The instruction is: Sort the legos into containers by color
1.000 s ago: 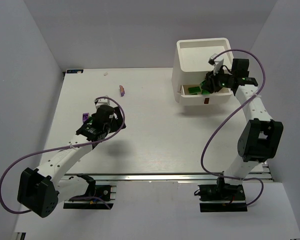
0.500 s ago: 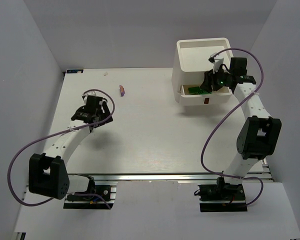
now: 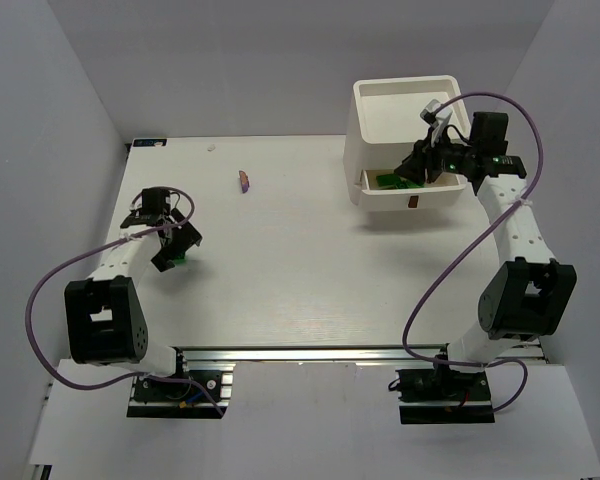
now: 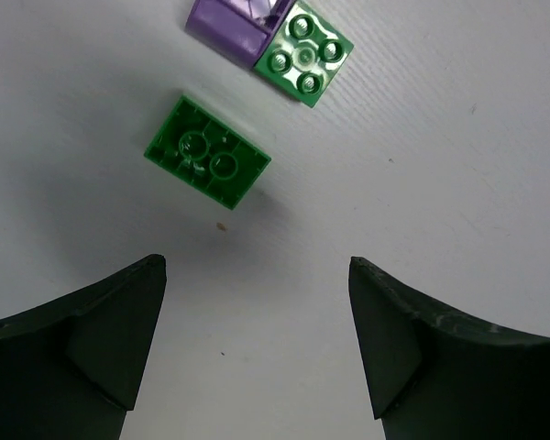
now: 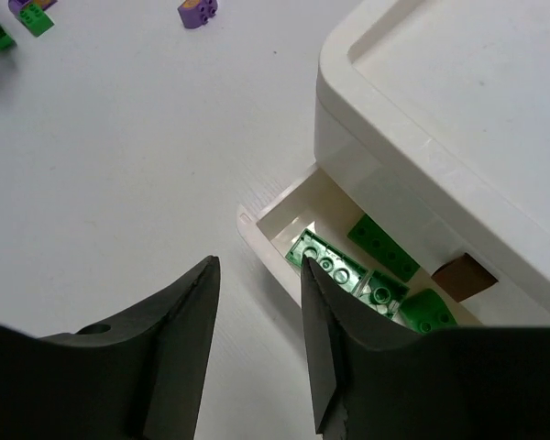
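Nearest, at the left side of the table (image 3: 310, 260), the left claw (image 4: 255, 275) hangs above a small cluster of bricks, its jaws spread wide and holding nothing. The likely step is picking up the dark green brick (image 4: 206, 153). It lies on the table ahead of the jaws rather than between them, and skewed to their line. So the claw should move forward until the brick is centred, turn to meet its long sides squarely, and only then drop and close. It lies studs down, showing its hollow underside with two round tubes. Just beyond it a lighter green square brick (image 4: 304, 57) sits studs up, touching a purple brick (image 4: 234, 23); both are near enough to get knocked by a careless descent

Further up the table lies a lone purple brick (image 3: 244, 180), well apart from the rest

Farthest, the right claw (image 5: 258, 266) hovers over the open drawer (image 5: 254, 231) of the white unit (image 3: 375, 145), jaws partly apart and empty. Several green bricks (image 5: 335, 266) already lie inside the drawer
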{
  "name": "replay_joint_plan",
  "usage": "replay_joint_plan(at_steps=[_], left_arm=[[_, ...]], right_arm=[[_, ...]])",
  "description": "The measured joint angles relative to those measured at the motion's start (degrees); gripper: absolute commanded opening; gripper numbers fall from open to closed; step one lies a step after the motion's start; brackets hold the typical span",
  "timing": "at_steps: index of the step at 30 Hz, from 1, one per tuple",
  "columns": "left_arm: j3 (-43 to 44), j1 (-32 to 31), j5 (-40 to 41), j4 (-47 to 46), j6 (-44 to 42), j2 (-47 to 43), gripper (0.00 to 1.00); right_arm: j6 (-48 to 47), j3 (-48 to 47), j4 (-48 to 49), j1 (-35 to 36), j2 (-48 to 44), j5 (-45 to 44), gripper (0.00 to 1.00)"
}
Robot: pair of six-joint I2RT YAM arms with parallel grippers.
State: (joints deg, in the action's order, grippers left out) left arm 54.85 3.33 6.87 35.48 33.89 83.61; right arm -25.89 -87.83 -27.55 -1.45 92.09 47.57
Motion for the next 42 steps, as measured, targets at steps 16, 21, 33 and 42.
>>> replay_joint_plan(at_steps=[16,21,33,42], left_arm=[[-0.63,3.37,0.17,3.08,22.8,9.64,0.89],[5.25,3.93,2.14,4.09,24.83,14.67,0.89],[11.15,4.85,5.42,8.85,27.54,19.78,0.58],[9.01,4.46,3.67,9.03,24.3,17.05,0.0]], right_arm=[[2.91,3.3,5.11,-0.02,-0.37,1.09,0.47],[3.37,3.3,5.53,-0.02,-0.37,1.14,0.47],[4.42,3.32,6.73,-0.02,-0.37,1.16,0.47],[4.46,3.37,6.75,-0.02,-0.46,1.05,0.48]])
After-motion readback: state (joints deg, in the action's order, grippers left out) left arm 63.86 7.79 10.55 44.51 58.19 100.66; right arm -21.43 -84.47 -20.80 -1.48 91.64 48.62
